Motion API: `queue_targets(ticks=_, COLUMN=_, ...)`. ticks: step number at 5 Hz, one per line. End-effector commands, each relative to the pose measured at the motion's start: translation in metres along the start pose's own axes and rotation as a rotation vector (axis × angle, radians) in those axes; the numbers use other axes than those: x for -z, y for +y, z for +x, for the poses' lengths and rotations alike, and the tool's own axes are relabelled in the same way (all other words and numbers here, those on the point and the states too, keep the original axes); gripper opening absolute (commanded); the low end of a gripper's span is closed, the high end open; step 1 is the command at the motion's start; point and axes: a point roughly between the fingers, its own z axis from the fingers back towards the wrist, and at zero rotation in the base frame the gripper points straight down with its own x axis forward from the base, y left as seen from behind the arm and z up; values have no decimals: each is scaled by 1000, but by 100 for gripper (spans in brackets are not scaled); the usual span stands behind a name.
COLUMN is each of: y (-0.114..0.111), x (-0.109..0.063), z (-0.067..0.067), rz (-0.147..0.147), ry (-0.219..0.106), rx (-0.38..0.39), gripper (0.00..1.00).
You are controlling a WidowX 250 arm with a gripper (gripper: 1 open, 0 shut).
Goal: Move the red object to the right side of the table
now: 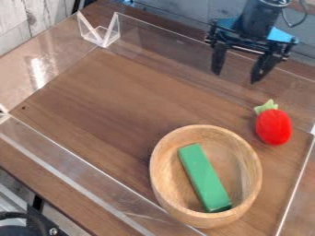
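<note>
"Where is the claw?"

"The claw [235, 74] is up near the far edge of the tabletop [110, 101], toward the far right corner. Its two fingers are wide apart, and nothing is between them."

"And the red toy?"

"The red toy [274, 128] is by the right edge of the tabletop. From the claw, it lies nearer to us and a bit to the right. They do not touch."

"Which way does it point?"

"Its green leafy top [266, 107] points to the far edge, leaning a little left. The round red end points to the near edge. So its long way runs from far to near, almost along the right edge."

"What else is close?"

"The wooden bowl [160, 175] is on the near side of the toy, and to its left. A green block [204, 177] is in it."

"Is the job done?"

"I think so, because the toy is already on the right side. The claw may just need to keep away, so it doesn't bump it."
</note>
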Motion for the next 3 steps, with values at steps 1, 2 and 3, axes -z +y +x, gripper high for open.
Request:
queue_targets(ticks=1, y=21, x=-29, z=9, rz=-14, ry=-65, rx=-42, gripper=100)
queue_targets(ticks=2, y=29, x=-14, z=11, rz=15, ry=-64, rx=-97, gripper=100)
queue_targets(ticks=3, y=42, x=0, z=13, rz=33, ry=-81, rx=-155, gripper=100)
